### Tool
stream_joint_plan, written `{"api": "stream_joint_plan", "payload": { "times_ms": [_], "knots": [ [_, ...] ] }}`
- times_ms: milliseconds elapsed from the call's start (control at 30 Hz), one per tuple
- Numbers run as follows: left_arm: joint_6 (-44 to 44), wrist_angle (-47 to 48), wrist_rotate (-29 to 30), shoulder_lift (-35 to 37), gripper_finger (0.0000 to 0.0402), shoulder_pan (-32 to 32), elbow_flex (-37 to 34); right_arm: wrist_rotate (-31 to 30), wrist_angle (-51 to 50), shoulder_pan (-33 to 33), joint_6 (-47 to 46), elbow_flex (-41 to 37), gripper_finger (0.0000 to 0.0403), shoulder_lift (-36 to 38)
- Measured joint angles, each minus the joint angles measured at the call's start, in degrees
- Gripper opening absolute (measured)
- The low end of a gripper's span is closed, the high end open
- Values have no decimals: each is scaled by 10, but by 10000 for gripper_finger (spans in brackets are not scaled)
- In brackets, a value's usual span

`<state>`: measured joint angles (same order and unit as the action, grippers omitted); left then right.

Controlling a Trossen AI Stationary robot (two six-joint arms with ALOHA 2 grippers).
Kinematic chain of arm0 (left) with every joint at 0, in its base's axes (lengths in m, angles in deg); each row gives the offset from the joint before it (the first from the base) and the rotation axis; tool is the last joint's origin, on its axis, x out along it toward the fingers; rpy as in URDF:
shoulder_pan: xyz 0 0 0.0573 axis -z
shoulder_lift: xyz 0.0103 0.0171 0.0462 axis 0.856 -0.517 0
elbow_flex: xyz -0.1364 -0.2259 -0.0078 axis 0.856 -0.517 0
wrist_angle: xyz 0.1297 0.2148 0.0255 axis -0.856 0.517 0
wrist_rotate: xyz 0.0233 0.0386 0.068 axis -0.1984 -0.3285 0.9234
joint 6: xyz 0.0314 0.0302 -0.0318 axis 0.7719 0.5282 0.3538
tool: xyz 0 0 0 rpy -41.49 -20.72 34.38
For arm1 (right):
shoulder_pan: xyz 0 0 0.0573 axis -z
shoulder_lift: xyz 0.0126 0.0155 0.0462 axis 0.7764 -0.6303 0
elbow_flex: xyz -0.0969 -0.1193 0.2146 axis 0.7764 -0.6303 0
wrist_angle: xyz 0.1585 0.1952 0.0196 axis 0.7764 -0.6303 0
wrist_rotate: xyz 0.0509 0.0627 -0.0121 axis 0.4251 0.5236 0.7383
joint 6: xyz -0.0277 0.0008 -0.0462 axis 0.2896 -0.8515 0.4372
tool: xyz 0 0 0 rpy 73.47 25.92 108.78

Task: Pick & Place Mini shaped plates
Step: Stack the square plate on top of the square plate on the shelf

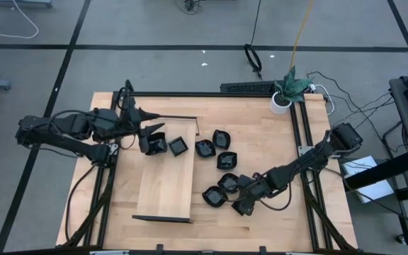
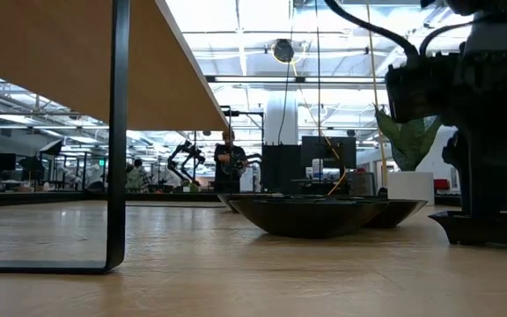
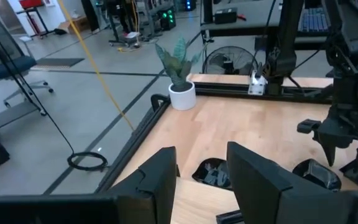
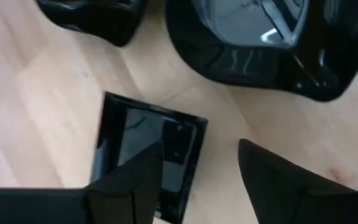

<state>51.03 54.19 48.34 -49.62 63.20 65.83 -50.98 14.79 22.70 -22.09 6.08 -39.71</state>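
Observation:
Several glossy black mini plates lie on the table right of the pale board [image 1: 165, 177], among them a lobed one [image 1: 214, 196] and others [image 1: 227, 161]. One square plate [image 1: 178, 146] rests on the board. My left gripper [image 3: 205, 180] is open and empty over the board's far left part [image 1: 151, 138]. My right gripper [image 4: 201, 180] is open and low over a square plate [image 4: 166, 140] at the group's near end [image 1: 243, 207]. One finger stands over the plate's inside and the other outside its edge. A lobed plate [image 4: 260, 37] lies just beyond. My right gripper points down over the square plate's side edge [image 4: 194, 155], one finger [image 4: 132, 177] above the plate's inside and one [image 4: 278, 180] outside it. I cannot tell whether either finger touches the plate, which lies flat on the table.
The board stands on a black frame, whose leg shows in the low view [image 2: 117, 132]. A potted plant [image 1: 283, 92] stands at the table's far right corner. Black rails [image 1: 304, 134] run along the table's right and far sides. Bare wood lies near the front edge [image 1: 275, 227].

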Motion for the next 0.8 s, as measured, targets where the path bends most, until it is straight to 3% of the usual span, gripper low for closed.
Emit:
{"api": "stream_joint_plan", "payload": {
  "times_ms": [333, 600, 800],
  "knots": [
    [13, 2, 0, -1, 147, 0, 0, 13, 0, 0, -3, 0, 103, 6],
    [13, 2, -1, -1, 147, 0, 0, 12, -21, -17, -5, 0, 9, 7],
    [13, 3, -1, -1, 147, 0, 0, -3, -21, -23, 13, 0, 3, 7]
  ]
}}
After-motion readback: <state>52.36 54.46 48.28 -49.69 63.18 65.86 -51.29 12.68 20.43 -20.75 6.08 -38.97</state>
